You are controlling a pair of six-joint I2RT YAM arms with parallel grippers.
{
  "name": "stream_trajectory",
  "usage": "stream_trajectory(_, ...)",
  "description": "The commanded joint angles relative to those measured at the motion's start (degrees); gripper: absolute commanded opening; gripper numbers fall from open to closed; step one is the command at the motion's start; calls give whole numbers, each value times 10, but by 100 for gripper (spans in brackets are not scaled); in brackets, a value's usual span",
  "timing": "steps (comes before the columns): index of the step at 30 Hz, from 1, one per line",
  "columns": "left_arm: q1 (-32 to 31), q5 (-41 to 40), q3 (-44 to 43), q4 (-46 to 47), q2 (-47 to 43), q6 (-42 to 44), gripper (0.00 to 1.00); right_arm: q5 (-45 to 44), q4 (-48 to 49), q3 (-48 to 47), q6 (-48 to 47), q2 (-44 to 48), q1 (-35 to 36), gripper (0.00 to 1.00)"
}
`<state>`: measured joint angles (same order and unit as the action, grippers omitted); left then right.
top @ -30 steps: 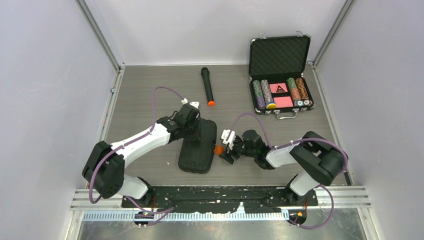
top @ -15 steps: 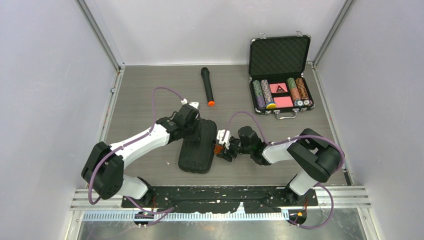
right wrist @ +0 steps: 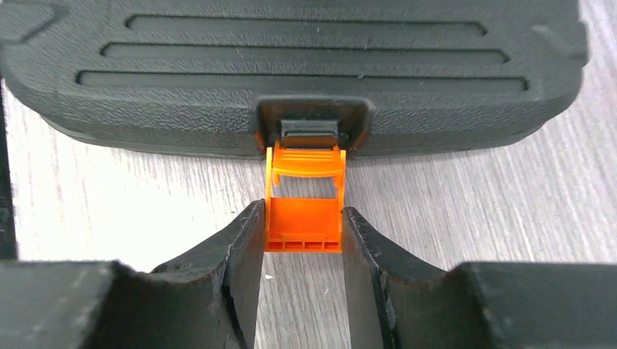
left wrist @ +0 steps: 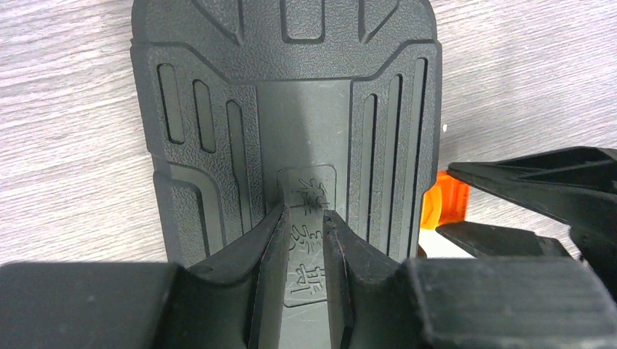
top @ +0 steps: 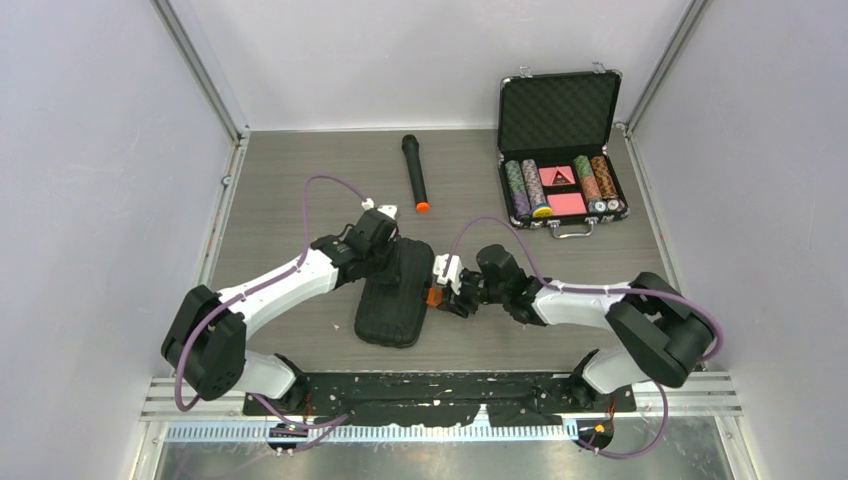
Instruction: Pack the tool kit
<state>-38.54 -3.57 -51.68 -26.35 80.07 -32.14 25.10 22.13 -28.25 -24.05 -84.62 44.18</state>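
The tool kit [top: 393, 295] lies closed on the table, a black ribbed case, also in the left wrist view [left wrist: 291, 87] and the right wrist view [right wrist: 305, 73]. Its orange latch [top: 434, 297] hangs open from the right edge. My right gripper [top: 446, 297] is shut on the latch [right wrist: 303, 231], one finger on each side [right wrist: 302, 212]. My left gripper [top: 390, 260] rests on the lid [left wrist: 304, 214], its fingers almost together with nothing between them. The tools are hidden inside.
A black microphone with an orange end [top: 415, 173] lies at the back centre. An open metal-edged case of poker chips [top: 556, 108] stands at the back right. Walls close in the left, right and back sides.
My right gripper has closed on the orange latch. The case has barely moved. The left gripper has stayed on the lid.
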Motion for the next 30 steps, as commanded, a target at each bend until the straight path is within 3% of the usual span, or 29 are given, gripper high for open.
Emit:
stream_trajectory(1,7,-23,17,-49,1,21,27,9,-85,-37,4,66,4,28)
stream_trajectory(7,6,-6,18,-40,4,20,27,20,-84,-51,22,97,4,30)
stream_trajectory(18,6,13,19,-31,2,19,27,34,-98,-108,81,50,5,22)
stream_trajectory(24,7,7,21,-26,-24,20,30,0,-106,-123,132,22,-2,21)
stream_trajectory(30,1,-11,21,-38,-60,30,33,18,-54,-80,231,30,-54,33)
